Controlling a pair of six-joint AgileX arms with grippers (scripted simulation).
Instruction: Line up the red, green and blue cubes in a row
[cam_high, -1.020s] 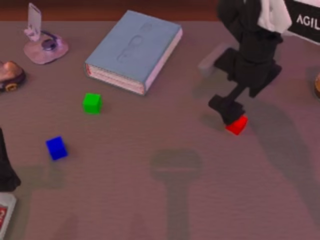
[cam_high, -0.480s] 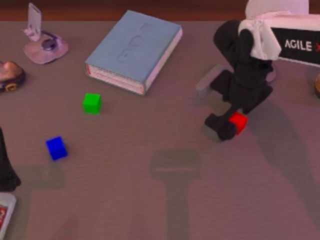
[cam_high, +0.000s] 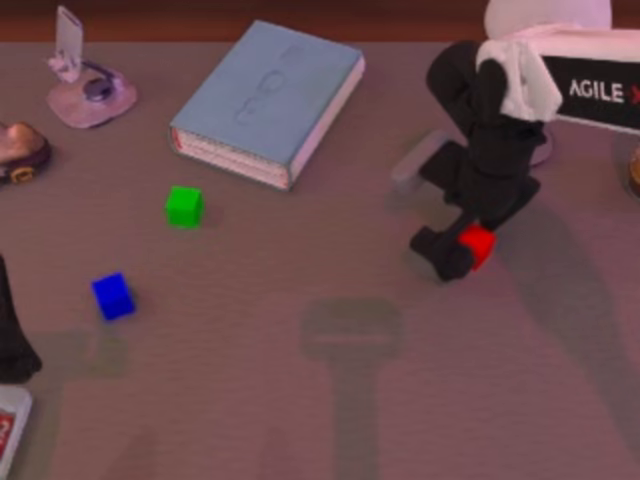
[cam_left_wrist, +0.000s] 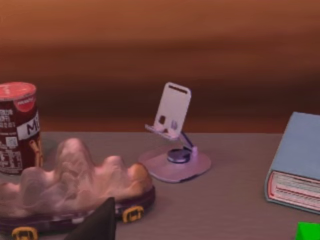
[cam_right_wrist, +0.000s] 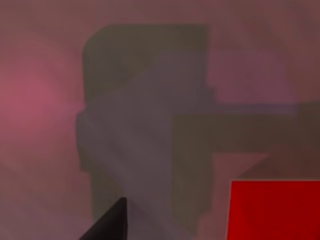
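The matte brownish counter (cam_high: 330, 420) carries the book (cam_high: 268, 100). Right of the book, the right claw (cam_high: 462, 250) is open at the red cube (cam_high: 476, 244); green cube (cam_high: 184, 206) and blue cube (cam_high: 113, 296) sit below-left of it.

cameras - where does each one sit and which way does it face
Top view: above the table, looking down on the right hand at the red cube.
Left wrist view: low, facing the phone stand and book; a dark fingertip shows.
Right wrist view: close above the tabletop; fingertip and red cube.
Shared: the red cube; the book.
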